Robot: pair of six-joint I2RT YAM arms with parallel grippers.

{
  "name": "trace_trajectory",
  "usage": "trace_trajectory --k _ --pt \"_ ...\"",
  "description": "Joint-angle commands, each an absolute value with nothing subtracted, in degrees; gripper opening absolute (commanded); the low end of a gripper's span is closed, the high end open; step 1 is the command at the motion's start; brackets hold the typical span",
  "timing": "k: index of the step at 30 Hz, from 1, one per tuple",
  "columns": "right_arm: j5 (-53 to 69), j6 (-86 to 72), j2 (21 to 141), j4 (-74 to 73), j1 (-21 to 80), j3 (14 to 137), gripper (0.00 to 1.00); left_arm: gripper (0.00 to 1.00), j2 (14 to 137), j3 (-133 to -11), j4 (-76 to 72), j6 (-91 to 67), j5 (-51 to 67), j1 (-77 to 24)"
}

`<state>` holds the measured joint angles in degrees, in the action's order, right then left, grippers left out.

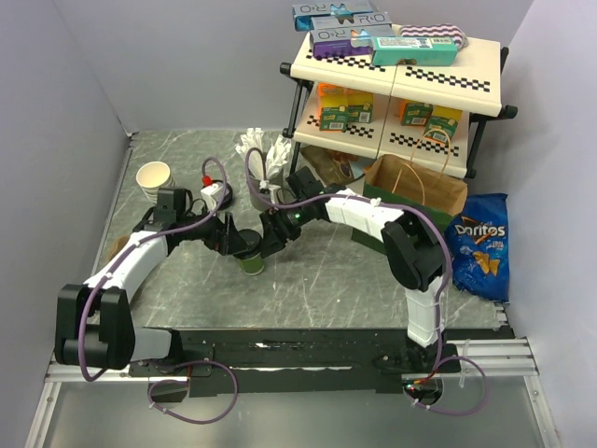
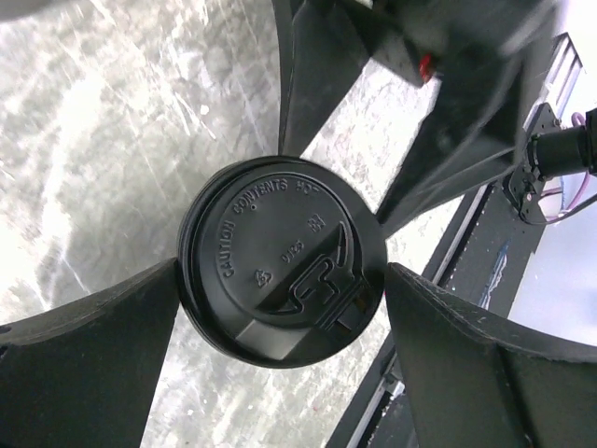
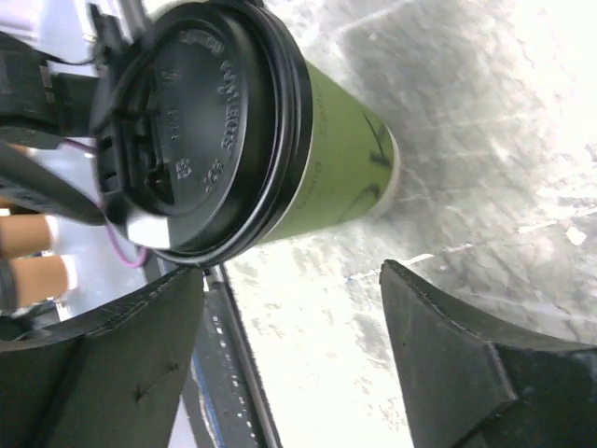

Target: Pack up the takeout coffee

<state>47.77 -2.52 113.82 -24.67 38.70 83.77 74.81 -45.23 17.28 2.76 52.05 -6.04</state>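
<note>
Fig.: table (image 1: 354, 280), mid-task. The paper bag (image 1: 415, 191) stood open at R beside the shelf (image 1: 401, 79), prob. the packing target. Your L gripper (image 2: 283, 289) gripped the takeout coffee (image 1: 251, 258) at table centre, fingers (image 2: 84, 355) against both sides of its lid (image 2: 280, 233), likely steadying it for handover. Your R gripper (image 3: 292, 280) hung spread, nothing btwn its fingers, cup just past the tips.

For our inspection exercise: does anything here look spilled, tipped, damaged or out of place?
Nothing spilled or damaged: the takeout coffee stands upright, lid seated. Only oddity: left end effector and right end effector both crowd that one cup.
</note>
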Motion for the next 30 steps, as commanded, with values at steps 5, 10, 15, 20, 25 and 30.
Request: trace_trajectory --k 5,10,15,20,25,30 --pt "56.07 -6.06 113.64 -19.51 38.32 83.94 0.87 0.92 75.06 -44.38 17.84 2.02 50.45 -5.8" --pt "54.93 -5.63 113.64 -20.3 38.32 82.8 0.87 0.92 75.41 -44.38 17.05 2.11 50.97 -5.62" --pt "54.4 -6.33 113.82 -19.69 37.88 82.26 0.87 0.92 76.9 -44.3 14.95 0.44 51.5 -5.63" --pt "53.09 -0.45 111.1 -21.01 37.97 82.53 0.87 0.93 75.86 -47.45 20.11 5.87 50.1 -4.66" --pt "48.7 6.67 106.53 -22.14 37.44 80.25 0.86 0.96 72.87 -52.37 42.03 31.34 48.34 -0.72" --pt "49.3 8.35 105.12 -23.99 36.74 80.16 0.86 0.97 70.49 -55.72 65.09 65.73 45.97 1.14"
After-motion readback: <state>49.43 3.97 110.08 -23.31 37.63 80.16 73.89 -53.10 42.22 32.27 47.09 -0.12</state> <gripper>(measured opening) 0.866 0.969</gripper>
